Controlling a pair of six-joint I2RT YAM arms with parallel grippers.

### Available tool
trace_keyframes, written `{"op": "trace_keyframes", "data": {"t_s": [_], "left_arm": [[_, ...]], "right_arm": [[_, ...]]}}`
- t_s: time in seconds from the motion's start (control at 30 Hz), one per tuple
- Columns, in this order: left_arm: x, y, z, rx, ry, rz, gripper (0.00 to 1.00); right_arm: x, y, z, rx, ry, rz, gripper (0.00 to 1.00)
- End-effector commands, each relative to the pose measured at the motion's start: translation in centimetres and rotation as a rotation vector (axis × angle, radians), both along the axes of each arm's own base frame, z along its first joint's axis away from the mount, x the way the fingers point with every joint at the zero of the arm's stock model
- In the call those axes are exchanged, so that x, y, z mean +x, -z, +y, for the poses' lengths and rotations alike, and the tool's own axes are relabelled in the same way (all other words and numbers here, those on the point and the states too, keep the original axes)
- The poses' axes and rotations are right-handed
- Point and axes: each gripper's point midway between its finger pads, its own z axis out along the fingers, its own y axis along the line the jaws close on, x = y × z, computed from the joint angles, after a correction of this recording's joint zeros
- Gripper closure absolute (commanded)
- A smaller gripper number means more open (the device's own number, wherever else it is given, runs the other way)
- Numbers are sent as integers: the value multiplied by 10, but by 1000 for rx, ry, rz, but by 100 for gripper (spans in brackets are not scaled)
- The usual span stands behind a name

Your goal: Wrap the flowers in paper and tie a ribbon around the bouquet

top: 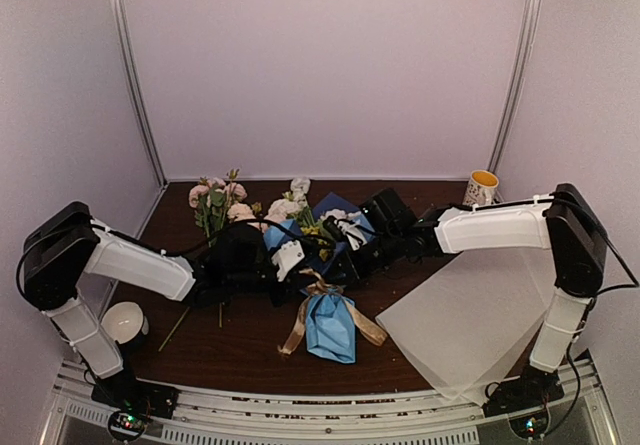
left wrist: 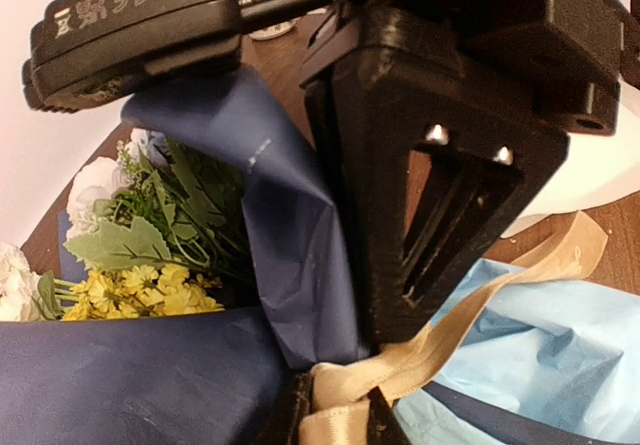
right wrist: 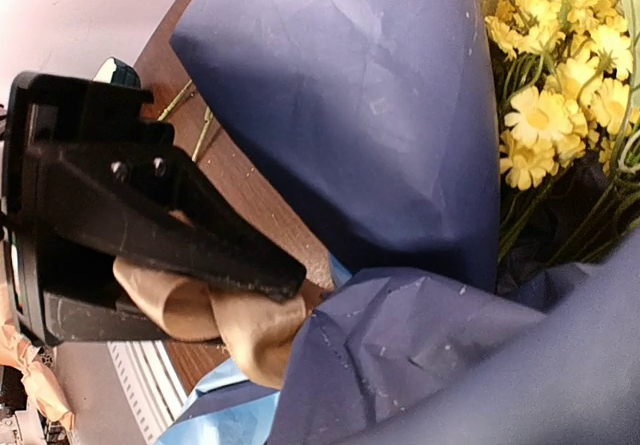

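Where the left arm folds at the lower left of the top view, a white bowl [top: 124,322] sits mouth upward on the dark brown table [top: 240,350]; what it holds cannot be told. Above it, left of centre, loose pink flowers [top: 215,198] lie with blooms toward the back wall and thin stems trailing toward the near edge.

Next to the right is the left gripper [left wrist: 335,420], its fingers pinched on the ribbon [right wrist: 250,330], which bunches between them in both wrist views.

At mid-frame lies the bouquet [top: 332,330]. Its long axis runs near to far, leaning slightly left at the far end. The wide end with the flowers [right wrist: 545,115], yellow and white with green leaves, faces the back wall, and the light blue tail faces the arm bases. The paper [right wrist: 350,115] shows its navy face around the blooms and its light blue face below the waist. The tan-gold ribbon girds that waist, its two ends splaying down either side of the tail.

The right gripper [left wrist: 395,320] meets the waist from the right, tips against ribbon and paper; whether its fingers are pressed together cannot be told. Both grippers crowd over the bouquet's middle and hide it from above.

At lower right a pale translucent sheet [top: 470,325] lies flat, reaching the near edge. At upper right a mug [top: 481,188] with a yellow interior stands upright.
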Motion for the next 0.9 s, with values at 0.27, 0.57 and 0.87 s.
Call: {"op": "trace_keyframes", "data": {"t_s": [0.27, 0.57, 0.87], "left_arm": [[-2, 5, -3, 57, 20, 1, 100], [-6, -8, -4, 13, 41, -23, 100], [-22, -9, -4, -15, 98, 8, 100]], "right_arm": [[23, -1, 2, -25, -21, -28, 92], [9, 11, 11, -33, -186, -1, 93], [16, 22, 12, -30, -144, 5, 86]]}}
